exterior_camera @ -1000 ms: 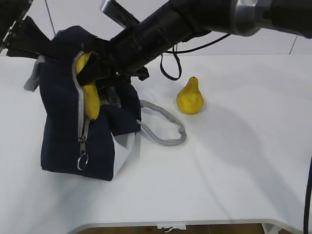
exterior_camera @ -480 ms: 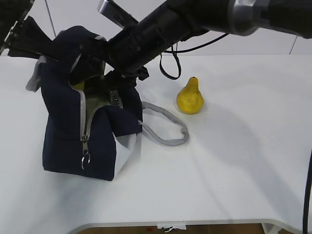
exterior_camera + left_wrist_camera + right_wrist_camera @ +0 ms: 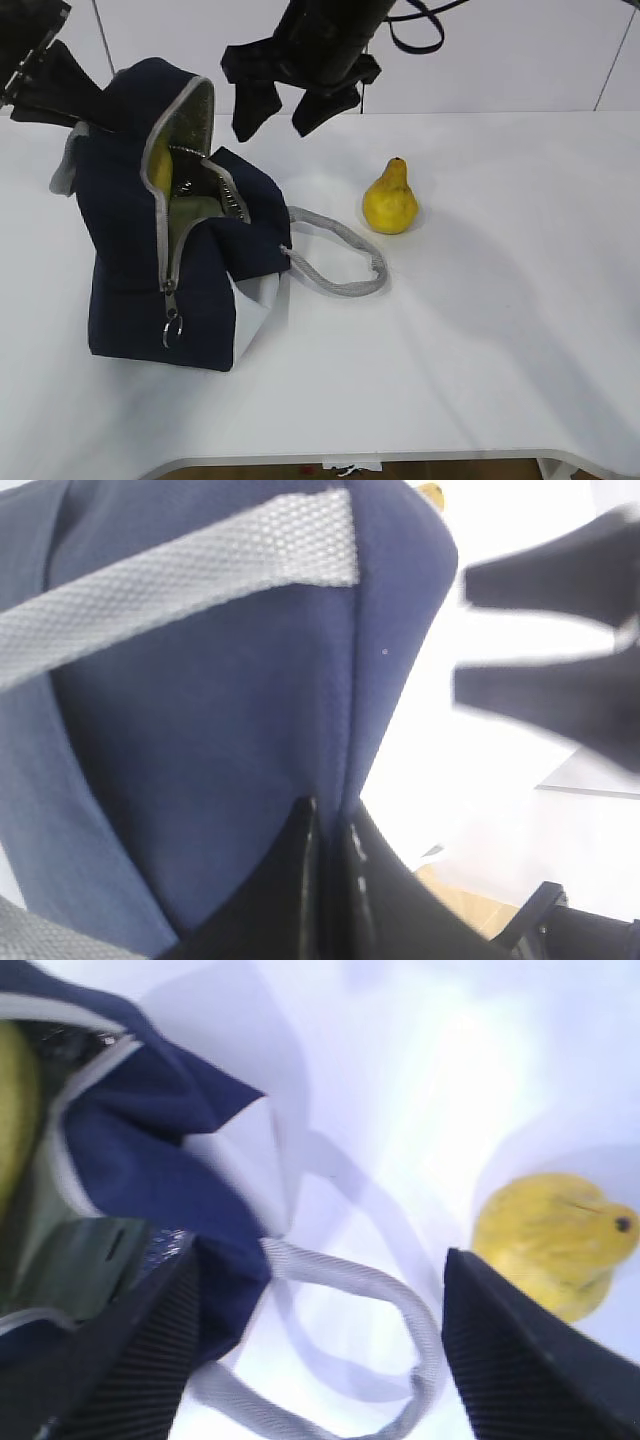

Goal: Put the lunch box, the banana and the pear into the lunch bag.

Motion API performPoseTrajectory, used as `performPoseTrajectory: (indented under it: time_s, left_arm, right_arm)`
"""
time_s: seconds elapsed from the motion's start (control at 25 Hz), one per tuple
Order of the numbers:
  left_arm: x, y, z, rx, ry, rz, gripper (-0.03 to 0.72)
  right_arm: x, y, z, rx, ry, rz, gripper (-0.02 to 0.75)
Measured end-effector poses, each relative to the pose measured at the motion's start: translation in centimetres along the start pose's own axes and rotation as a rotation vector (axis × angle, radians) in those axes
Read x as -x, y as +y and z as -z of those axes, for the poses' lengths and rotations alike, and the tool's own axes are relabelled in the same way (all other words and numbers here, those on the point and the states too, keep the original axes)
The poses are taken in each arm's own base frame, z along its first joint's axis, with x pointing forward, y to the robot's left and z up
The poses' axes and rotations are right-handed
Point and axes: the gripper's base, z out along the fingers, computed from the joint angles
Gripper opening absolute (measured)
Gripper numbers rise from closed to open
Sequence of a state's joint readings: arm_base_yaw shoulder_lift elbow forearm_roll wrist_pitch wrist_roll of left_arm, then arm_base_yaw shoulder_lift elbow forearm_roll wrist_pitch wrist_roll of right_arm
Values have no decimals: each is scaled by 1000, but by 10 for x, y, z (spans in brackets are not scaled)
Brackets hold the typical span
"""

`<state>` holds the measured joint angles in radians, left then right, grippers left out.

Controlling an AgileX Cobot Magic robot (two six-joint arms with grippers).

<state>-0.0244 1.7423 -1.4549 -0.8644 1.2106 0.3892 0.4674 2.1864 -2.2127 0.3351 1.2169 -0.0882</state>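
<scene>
Exterior view slanting down from front at whole table (image 3: pixel 480 350), left wrist view pressed close against lunch bag (image 3: pixel 230 730), right wrist view looking down from above, both sharing bag.

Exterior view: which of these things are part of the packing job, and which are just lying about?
Job:
lunch bag, open
banana, inside the bag
lunch box, green lid inside the bag
pear, on the table, not yet packed

Lying about:
nothing else on the table

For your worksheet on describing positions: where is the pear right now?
In the exterior view the pear stands upright on the white table, right of the lunch bag and just beyond its grey handle loop, not touching it.
</scene>
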Motion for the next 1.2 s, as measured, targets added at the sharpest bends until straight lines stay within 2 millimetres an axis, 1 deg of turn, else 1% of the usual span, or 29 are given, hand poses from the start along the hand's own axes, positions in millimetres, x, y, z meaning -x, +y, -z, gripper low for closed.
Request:
performPoseTrajectory:
  time_s: [0.08,0.2,0.44,0.52,0.76,0.92,1.04,1.2]
  left_arm:
    - [0,0,0,4,2,-2,-5]
    - [0,0,0,4,2,-2,-5]
    - [0,0,0,4,2,-2,-5]
    - [0,0,0,4,2,-2,-5]
    - [0,0,0,5,2,-2,-5]
    - [0,0,0,5,2,-2,-5]
    - [0,0,0,5,2,-2,-5]
    - [0,1,0,10,4,-4,-5]
  right_arm:
    - [2,-7,6,-92,-5,-15,584]
    - [2,-21,11,-176,-8,-65,584]
    - [1,-53,12,-253,2,-146,579]
    - [-1,-67,10,-284,10,-162,577]
    - [-5,-95,0,-339,39,-220,568]
    - [-11,-117,-11,-355,66,-271,566]
    - [-13,-127,-18,-362,78,-290,563]
    - [-14,-133,-30,-364,71,-293,562]
